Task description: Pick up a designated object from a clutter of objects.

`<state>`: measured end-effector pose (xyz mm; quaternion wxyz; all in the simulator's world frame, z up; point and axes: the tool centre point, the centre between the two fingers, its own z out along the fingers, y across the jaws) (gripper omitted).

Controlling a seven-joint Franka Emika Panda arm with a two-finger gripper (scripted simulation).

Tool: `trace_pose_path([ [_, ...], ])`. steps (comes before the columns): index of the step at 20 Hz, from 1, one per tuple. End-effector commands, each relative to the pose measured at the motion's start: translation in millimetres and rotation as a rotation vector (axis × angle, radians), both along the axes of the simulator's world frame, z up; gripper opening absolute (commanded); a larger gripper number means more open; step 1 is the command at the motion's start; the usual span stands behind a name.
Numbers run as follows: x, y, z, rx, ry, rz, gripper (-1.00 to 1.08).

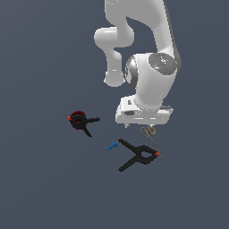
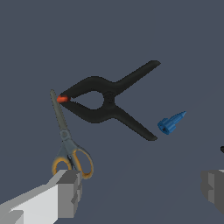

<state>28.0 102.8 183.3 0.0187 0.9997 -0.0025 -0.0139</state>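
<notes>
Your gripper hangs with fingers spread wide, grasping nothing. Just past one finger lie the scissors, their blade tip touching the orange nose of the large black clamp. Beyond sits the blue pointed piece, then the second clamp.

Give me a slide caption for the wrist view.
Open gripper above gold-handled scissors, whose blade tip meets the black spring clamp's orange tip; blue pointed piece lies apart.
</notes>
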Motion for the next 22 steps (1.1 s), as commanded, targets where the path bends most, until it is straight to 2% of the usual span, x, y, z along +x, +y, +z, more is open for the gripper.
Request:
trace_pose_path([
  [1,2.8,23.0,-28.1,0.005,-0.008,0.015,1.00],
  [6,1.7,60.5,-74.3,0.018,-0.018,0.037,1.00],
  [11,-3.0,85.8,-106.0,0.030,-0.024,0.052,1.00],
  [16,-6.7,99.0,-122.6,0.037,-0.026,0.059,1.00],
  [22,-7.7,100.2,-125.5,0.037,-0.025,0.060,1.00],
])
